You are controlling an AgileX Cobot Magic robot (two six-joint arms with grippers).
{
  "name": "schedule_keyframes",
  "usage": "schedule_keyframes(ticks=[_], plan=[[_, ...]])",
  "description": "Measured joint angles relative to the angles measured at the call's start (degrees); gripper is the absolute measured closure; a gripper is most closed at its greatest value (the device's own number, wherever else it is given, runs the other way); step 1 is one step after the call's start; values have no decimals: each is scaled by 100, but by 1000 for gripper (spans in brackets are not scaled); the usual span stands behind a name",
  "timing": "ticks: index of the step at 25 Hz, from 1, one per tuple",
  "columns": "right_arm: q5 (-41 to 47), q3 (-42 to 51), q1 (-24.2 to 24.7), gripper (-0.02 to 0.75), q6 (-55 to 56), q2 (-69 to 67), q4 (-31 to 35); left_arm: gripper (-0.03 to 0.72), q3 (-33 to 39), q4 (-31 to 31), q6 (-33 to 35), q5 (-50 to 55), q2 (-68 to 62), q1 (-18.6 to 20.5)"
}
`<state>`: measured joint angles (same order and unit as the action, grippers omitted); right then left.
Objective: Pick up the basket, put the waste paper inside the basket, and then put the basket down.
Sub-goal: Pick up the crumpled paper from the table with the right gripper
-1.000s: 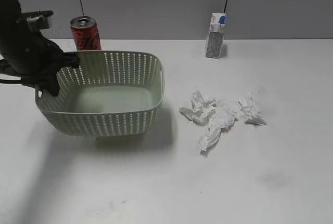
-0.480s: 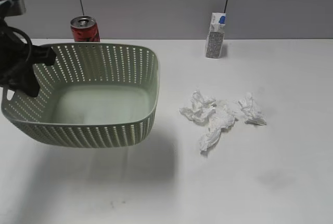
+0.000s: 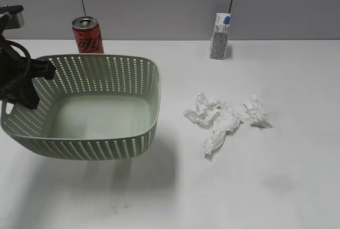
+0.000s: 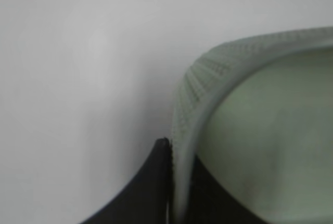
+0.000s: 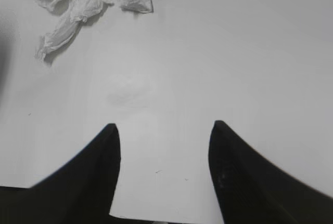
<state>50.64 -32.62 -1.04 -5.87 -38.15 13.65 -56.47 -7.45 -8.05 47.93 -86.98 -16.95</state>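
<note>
The basket (image 3: 87, 109) is held off the table (image 3: 265, 186) at the left of the exterior view, tilted so that its open top faces the camera, with a shadow thrown on the table beneath it. Its left rim is clamped by the left gripper (image 3: 24, 83). Only part of the dark arm is seen there, the rest being cut off by the left edge. In the left wrist view the grip is shown very close and out of focus: the rim of the basket (image 4: 197, 104) runs down between two dark fingers (image 4: 140, 193), one outside the wall and one inside. The bases of the fingers are cut off by the lower edge.

The paper (image 3: 226, 117) lies on the table to the right of the basket, well apart from it, as a loose cluster of crumpled wads. How many wads are in the cluster cannot be made out. The basket's inside appears bare.

The right gripper (image 5: 164, 130) is not seen in the exterior view. In its own wrist view its two dark fingers are held apart above bare table, with nothing between them. The paper (image 5: 88, 0) is seen near the top left corner, partly cut off by the upper edge.

A red can (image 3: 87, 35) and a small carton (image 3: 220, 36) stand at the back of the table.
</note>
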Motion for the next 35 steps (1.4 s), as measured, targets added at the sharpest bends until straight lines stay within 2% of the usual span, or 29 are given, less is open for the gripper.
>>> schedule_keyframes(ticks=[4, 7, 11, 14, 21, 29, 31, 32, 34, 35], plan=[[-339, -743, -27, 325, -493, -1827, 448, 689, 0, 0, 0, -16, 0, 0], [-655, -1242, -285, 325, -670, -2895, 523, 689, 0, 24, 0, -21, 0, 0], [-1296, -1867, -1052, 325, -452, -4216, 140, 689, 0, 24, 0, -27, 0, 0], [-1708, -2220, -1381, 325, 117, -5064, -306, 689, 0, 24, 0, -32, 0, 0], [-2475, -2813, -1431, 325, 412, -6803, -561, 689, 0, 24, 0, -38, 0, 0], [-2942, -2912, -1431, 327, 424, -7604, -592, 689, 0, 24, 0, -38, 0, 0], [-2942, -2912, -1431, 383, 424, -7630, -599, 689, 0, 24, 0, -38, 0, 0], [-2936, -2925, -1431, 435, 424, -7630, -599, 689, 0, 24, 0, -38, 0, 0], [-2936, -2944, -1431, 609, 424, -7604, -599, 689, 0, 24, 0, -38, 0, 0], [-2924, -2944, -1431, 665, 424, -7522, -599, 689, 0, 24, 0, -38, 0, 0]])
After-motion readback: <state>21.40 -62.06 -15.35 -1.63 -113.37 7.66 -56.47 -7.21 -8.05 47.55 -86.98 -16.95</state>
